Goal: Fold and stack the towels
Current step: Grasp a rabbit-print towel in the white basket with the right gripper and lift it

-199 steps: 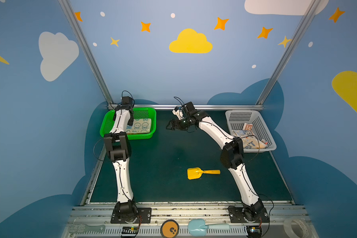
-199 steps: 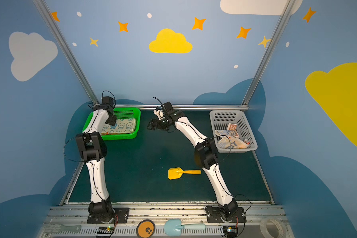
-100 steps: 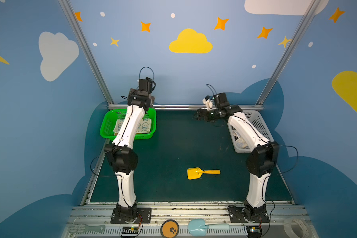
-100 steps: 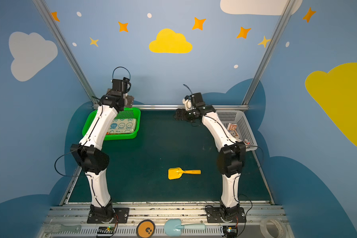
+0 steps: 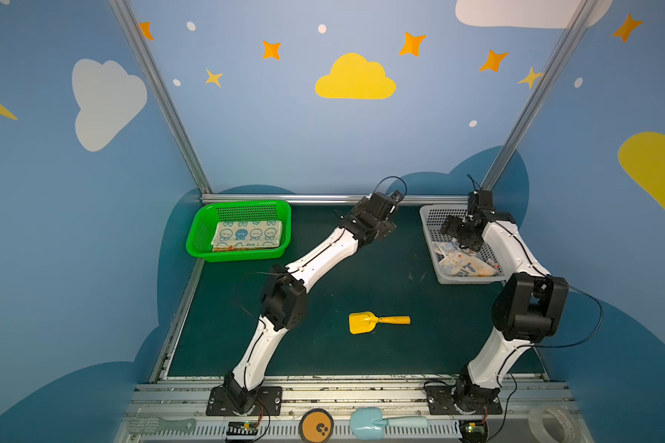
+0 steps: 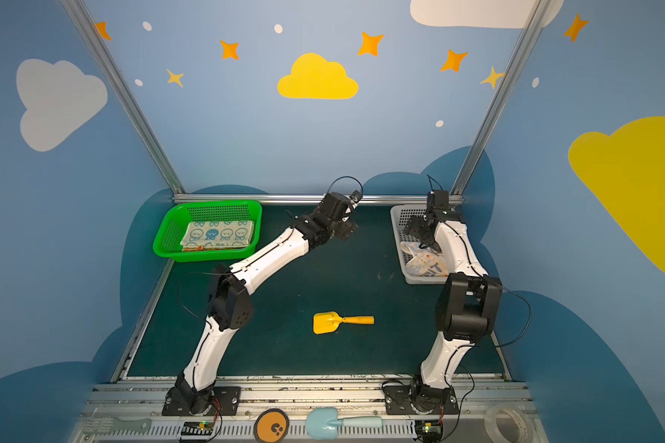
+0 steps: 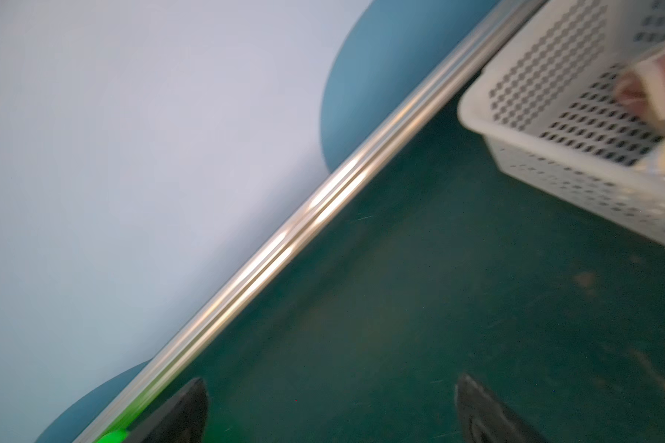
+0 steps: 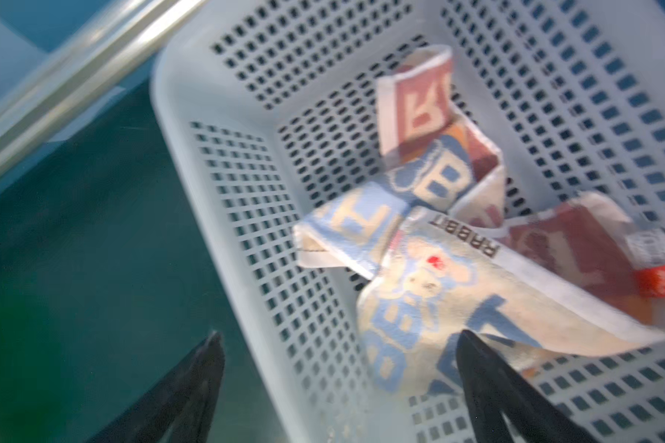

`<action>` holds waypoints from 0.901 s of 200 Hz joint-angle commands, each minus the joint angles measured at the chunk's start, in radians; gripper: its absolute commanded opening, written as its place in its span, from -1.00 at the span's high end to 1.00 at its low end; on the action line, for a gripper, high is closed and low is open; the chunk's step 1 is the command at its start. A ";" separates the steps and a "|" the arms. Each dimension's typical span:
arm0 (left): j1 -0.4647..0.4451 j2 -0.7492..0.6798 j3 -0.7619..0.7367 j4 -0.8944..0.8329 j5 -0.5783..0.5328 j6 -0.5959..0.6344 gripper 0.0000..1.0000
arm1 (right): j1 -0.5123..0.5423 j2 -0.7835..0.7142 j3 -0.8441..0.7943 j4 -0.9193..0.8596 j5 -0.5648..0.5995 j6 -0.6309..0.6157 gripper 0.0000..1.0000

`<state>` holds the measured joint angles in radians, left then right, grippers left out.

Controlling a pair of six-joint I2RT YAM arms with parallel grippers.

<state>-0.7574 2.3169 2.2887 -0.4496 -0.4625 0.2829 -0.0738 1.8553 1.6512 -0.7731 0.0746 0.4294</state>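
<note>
A green basket (image 5: pixel 192 245) at the back left holds a folded cream-blue towel with blue faces (image 5: pixel 246 234); an orange towel's edge (image 5: pixel 223 248) peeks out beneath it. A crumpled cream towel with blue and orange letters (image 5: pixel 461 264) (image 8: pixel 419 299) lies in the white basket (image 5: pixel 430 237) at the back right. My right gripper (image 5: pixel 457 234) (image 8: pixel 340 337) hangs open over that basket's left wall, one finger over the mat, one over the towel. My left gripper (image 5: pixel 384 230) (image 7: pixel 331 383) is open and empty above the mat at the back middle.
A yellow toy shovel (image 5: pixel 377 321) lies on the dark green mat near the middle front. A metal rail (image 5: pixel 323 198) runs along the back wall. On the front ledge sit an orange disc (image 5: pixel 316 425), a light-blue scoop (image 5: pixel 369 422) and a tape roll (image 5: pixel 553 422).
My left arm swung from over the green basket to the back middle. My right arm moved from the middle to over the white basket. Both grippers stayed open.
</note>
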 commanded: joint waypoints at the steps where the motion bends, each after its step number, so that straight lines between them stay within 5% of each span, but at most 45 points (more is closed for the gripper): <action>1: -0.037 0.022 0.083 -0.024 0.064 -0.031 -0.99 | -0.052 0.068 0.047 -0.119 0.079 0.034 -0.86; 87: -0.109 0.084 0.070 0.008 0.033 0.045 -0.99 | -0.172 0.317 0.195 -0.267 -0.085 0.045 -0.77; 124: -0.109 0.107 0.107 -0.018 0.034 0.042 -0.99 | -0.171 0.370 0.215 -0.256 -0.156 0.030 -0.19; 161: -0.109 0.108 0.097 -0.020 0.009 0.034 -0.99 | -0.167 0.374 0.217 -0.241 -0.196 0.029 0.87; 180: -0.109 0.104 0.096 -0.019 0.003 0.034 -0.99 | -0.168 0.342 0.214 -0.235 -0.205 0.025 1.00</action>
<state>-0.8661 2.4069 2.3688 -0.4644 -0.4461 0.3183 -0.2470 2.2242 1.8442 -0.9997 -0.0959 0.4614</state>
